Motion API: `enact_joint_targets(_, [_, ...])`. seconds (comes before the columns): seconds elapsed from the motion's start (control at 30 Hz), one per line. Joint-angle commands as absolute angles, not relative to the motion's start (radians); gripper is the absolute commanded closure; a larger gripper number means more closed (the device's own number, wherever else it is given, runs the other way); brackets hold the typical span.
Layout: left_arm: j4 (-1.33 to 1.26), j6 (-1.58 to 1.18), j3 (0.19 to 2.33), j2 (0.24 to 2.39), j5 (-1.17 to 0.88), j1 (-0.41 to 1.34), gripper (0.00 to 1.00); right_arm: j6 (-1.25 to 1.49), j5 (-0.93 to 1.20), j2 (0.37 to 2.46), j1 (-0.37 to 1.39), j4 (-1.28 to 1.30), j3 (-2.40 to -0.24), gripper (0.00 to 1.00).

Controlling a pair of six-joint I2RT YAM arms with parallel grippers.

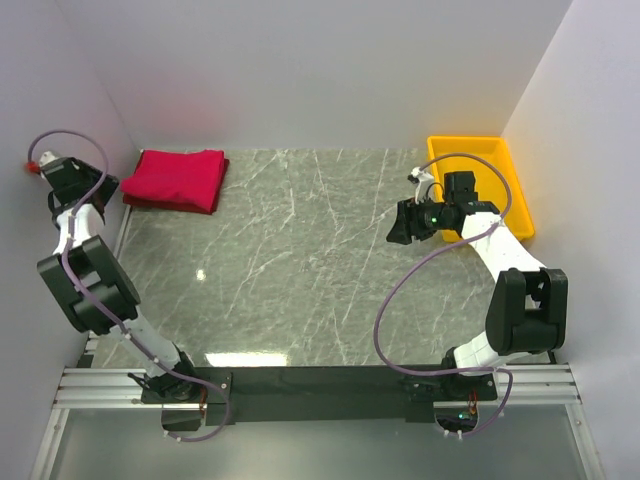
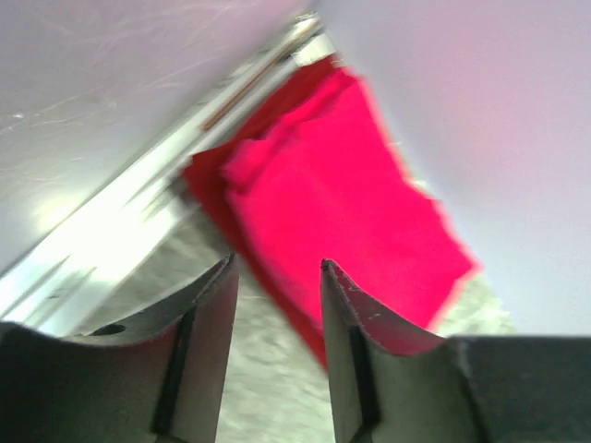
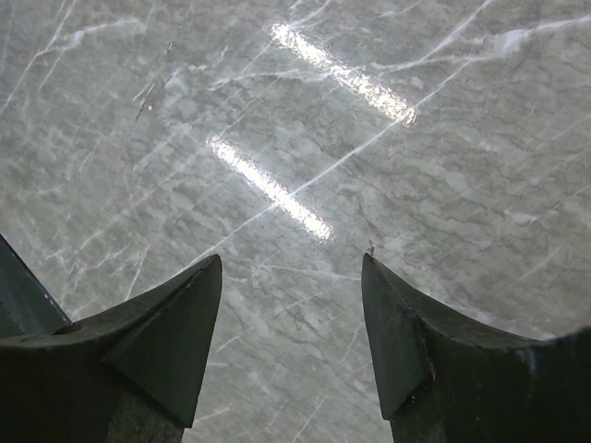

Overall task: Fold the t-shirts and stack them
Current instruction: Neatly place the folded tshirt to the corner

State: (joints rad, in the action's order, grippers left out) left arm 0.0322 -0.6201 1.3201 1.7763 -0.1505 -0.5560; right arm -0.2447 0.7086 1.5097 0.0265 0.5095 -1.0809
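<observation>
Count: two t-shirts, one tray, two arms, one gripper on each.

T-shirts: both are folded and lie in one stack at the far left corner of the grey marbled table (image 1: 300, 260), close to the left wall. The bright crimson t-shirt (image 1: 175, 175) lies on top. The darker red t-shirt (image 1: 168, 205) lies under it and shows as a strip along the near and right edges of the stack. In the left wrist view the darker cloth also sticks out on the side of the metal rail (image 2: 138, 194) that runs along the table edge.

Tray: one yellow plastic tray (image 1: 517, 180) sits at the far right corner, well apart from the stack.

Writing: we cannot read any on the cloth. The left wrist view is blurred and the overhead view is too small.

Left gripper (image 2: 277, 268): it is raised near the left wall and points at the stack without touching it. Its jaws stand a narrow gap apart with nothing between them.

Right gripper (image 3: 292, 263): it is held over bare table just left of the tray. Its jaws are spread wide and grip nothing, and only marble with two bright light streaks shows between them.
</observation>
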Motion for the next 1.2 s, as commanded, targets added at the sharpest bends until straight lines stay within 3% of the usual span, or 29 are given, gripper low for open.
enact_joint_targets(0.0, [-0.084,-0.722,1.287,1.716,-0.268,-0.591,0.55,-0.256,0.735,1.493,0.035,0.492,-1.12,0.32])
enact_joint_targets(0.27, [-0.236,-0.916,1.422,1.983,-0.443,-0.549,0.93,-0.261,0.735,1.517,0.035,0.497,-1.124,0.32])
enact_joint_targets(0.63, [-0.199,-0.898,1.477,2.134,-0.358,-0.5,0.99,-0.27,0.724,1.56,0.037,0.509,-1.144,0.32])
enact_joint_targets(1.17, [-0.15,-0.796,1.401,2.184,-0.227,-0.503,0.99,-0.275,0.726,1.589,0.035,0.529,-1.169,0.32])
